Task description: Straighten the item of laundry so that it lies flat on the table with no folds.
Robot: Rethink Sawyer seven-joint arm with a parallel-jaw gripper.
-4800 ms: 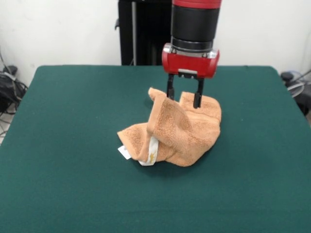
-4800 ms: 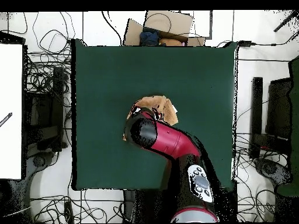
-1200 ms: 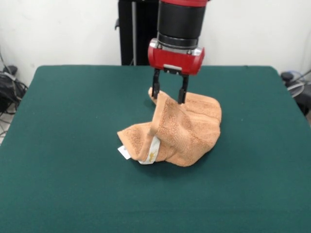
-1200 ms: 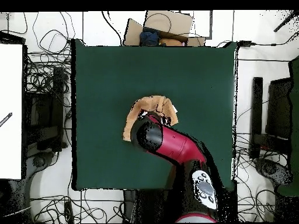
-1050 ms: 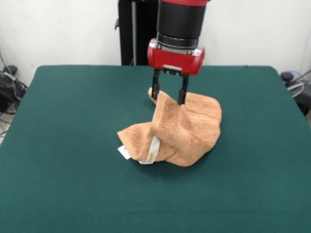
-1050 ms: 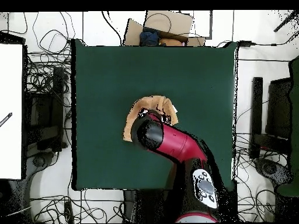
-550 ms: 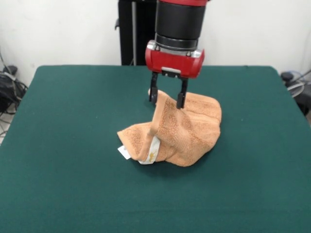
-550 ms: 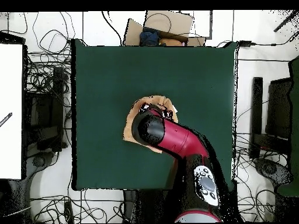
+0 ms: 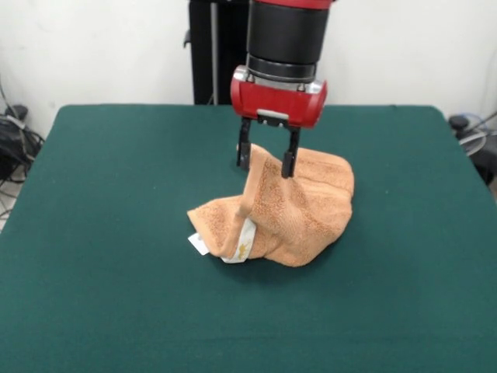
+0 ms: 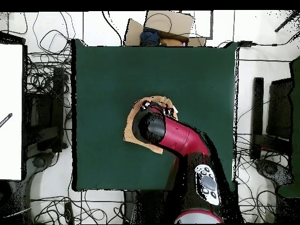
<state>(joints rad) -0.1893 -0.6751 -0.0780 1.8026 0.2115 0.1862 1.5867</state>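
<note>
Lying crumpled near the middle of the large dark green felt-covered table (image 9: 109,233), the small orange-tan terry-cloth towel (image 9: 299,210). Showing white tags (image 9: 199,244) and a pale woven border band (image 9: 242,242) at the towel's near left edge, resting on the felt. Bunching into thick folds across the towel's near and right parts, with a raised ridge climbing from the near left corner toward the far side. Standing over the towel's near part, the red and black gripper (image 9: 265,160), jaws parted almost fully and hovering well above the towel, both fingers clear of the cloth. Not clamping it visibly. From overhead, mostly hiding the towel (image 10: 132,132) under the red arm.
</note>
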